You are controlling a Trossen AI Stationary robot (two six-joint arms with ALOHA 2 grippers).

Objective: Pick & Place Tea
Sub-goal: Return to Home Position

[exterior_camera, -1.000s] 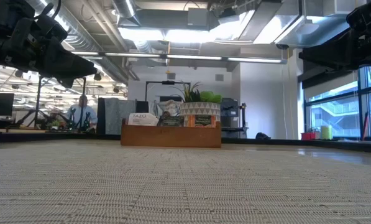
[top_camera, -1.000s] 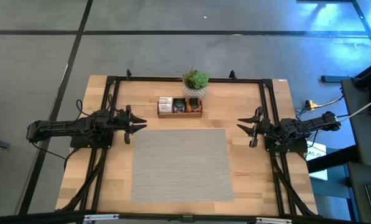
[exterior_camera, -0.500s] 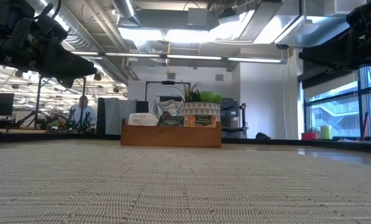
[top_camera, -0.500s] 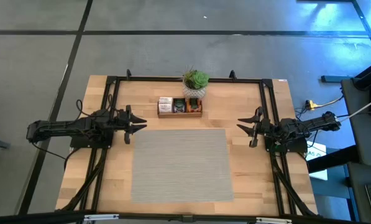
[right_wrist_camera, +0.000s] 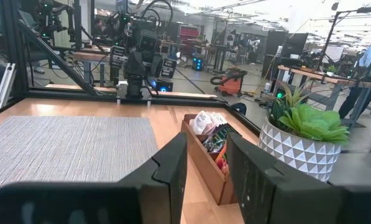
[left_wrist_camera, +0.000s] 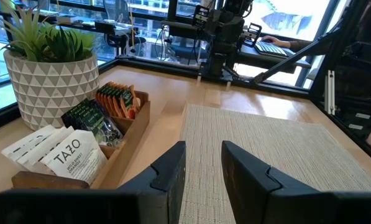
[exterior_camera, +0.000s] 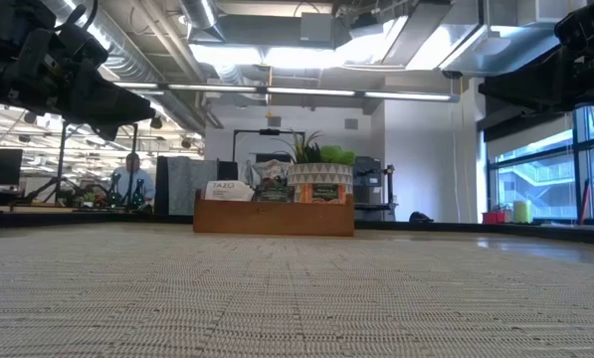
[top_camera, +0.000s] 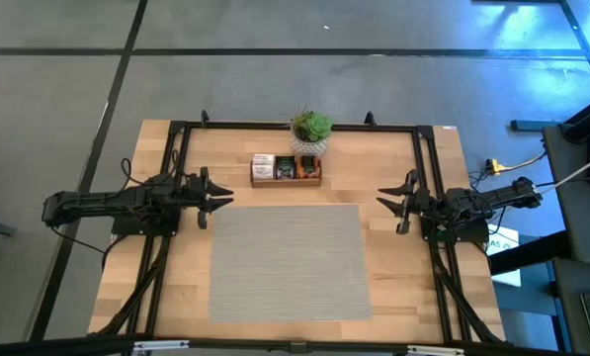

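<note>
The tea packets stand upright in a long wooden tray (top_camera: 287, 169) at the table's far middle: white ones (left_wrist_camera: 61, 152), dark ones (left_wrist_camera: 89, 121) and orange ones (left_wrist_camera: 117, 99), each kind in its own compartment. My left gripper (top_camera: 225, 194) hovers level at the left edge of the grey ribbed mat (top_camera: 285, 259), pointing toward the table's right. My right gripper (top_camera: 381, 198) hovers level at the mat's right edge, pointing toward the table's left. Both are open by a narrow gap with nothing between the fingers (left_wrist_camera: 173, 168) (right_wrist_camera: 173, 162), and both are well clear of the tray.
A potted green plant (top_camera: 310, 129) in a white patterned pot stands just behind the tray. A black frame (top_camera: 295, 126) runs round the table's edges. The mat's surface lies bare between the grippers. A person (exterior_camera: 132, 179) sits far off in the room.
</note>
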